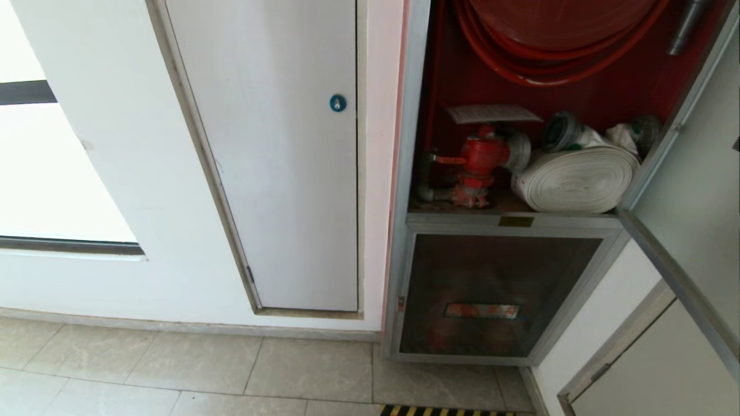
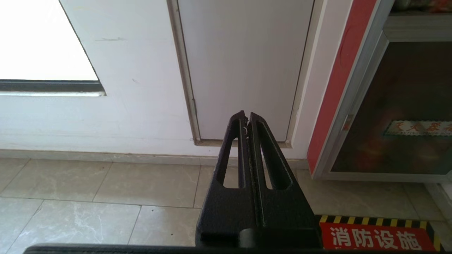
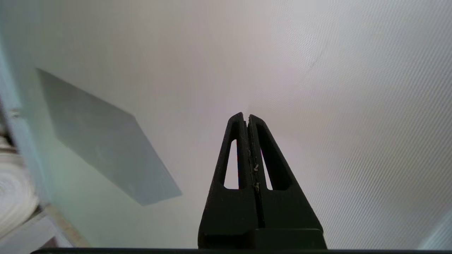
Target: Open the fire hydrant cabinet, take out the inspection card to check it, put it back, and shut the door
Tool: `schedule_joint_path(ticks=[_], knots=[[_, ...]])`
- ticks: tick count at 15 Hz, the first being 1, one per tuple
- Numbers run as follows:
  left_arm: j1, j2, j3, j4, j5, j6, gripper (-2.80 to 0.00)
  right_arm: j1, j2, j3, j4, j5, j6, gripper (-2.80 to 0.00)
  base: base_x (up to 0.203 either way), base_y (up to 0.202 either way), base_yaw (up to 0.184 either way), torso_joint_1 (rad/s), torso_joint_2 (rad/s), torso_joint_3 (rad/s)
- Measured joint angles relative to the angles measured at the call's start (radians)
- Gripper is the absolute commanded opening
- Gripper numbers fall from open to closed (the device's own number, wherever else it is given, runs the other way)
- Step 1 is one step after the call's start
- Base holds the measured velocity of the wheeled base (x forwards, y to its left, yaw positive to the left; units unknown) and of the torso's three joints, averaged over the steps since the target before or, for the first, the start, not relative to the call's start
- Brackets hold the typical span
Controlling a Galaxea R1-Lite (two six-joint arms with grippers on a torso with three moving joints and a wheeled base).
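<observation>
Right wrist view puts the right gripper (image 3: 246,116) nearest, its fingers pressed together on nothing, facing the pale inner face of the open door (image 3: 317,70). The left gripper (image 2: 246,113) is likewise closed and empty, parked low over the floor tiles (image 2: 106,183) and pointing at the white panel (image 2: 243,70).

Further off, in the head view, neither arm shows. The door (image 1: 688,190) hangs swung out on the right, so the cabinet (image 1: 413,115) stands open. Inside, the hose roll (image 1: 578,179) lies beside the red valve (image 1: 480,156), with the reel (image 1: 555,34) above them.

The card (image 1: 491,113) rests roughly flat on top of the valve, near the back, apart from the roll.

My judgement: the card is light, thin and bendy, and its clear sleeve is probably slick. It may slide or sag if nudged. The free front edge, overhanging the valve, looks like the best place to pinch, with the fingers opened first and closed firmly, clear of the valve handle.
</observation>
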Motion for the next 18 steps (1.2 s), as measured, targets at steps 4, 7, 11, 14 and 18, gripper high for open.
schedule_joint_path(ticks=[4,7,11,14,18], knots=[[0.000,0.000,0.000,0.000,0.000,0.000,-2.80,-0.061,0.035,-0.006,0.000,0.040,0.034,-2.80,0.000,0.000,0.000,0.000,0.00,0.000],[0.000,0.000,0.000,0.000,0.000,0.000,-2.80,-0.075,0.045,-0.006,0.000,0.049,0.040,-2.80,0.000,0.000,0.000,0.000,0.00,0.000],[0.000,0.000,0.000,0.000,0.000,0.000,-2.80,-0.051,0.032,0.002,0.010,0.090,0.066,-2.80,0.000,0.000,0.000,0.000,0.00,0.000],[0.000,0.000,0.000,0.000,0.000,0.000,-2.80,0.044,0.015,0.025,0.011,0.099,0.082,-2.80,0.000,0.000,0.000,0.000,0.00,0.000],[0.000,0.000,0.000,0.000,0.000,0.000,-2.80,0.258,-0.026,0.078,0.023,0.124,0.130,-2.80,0.000,0.000,0.000,0.000,0.00,0.000]])
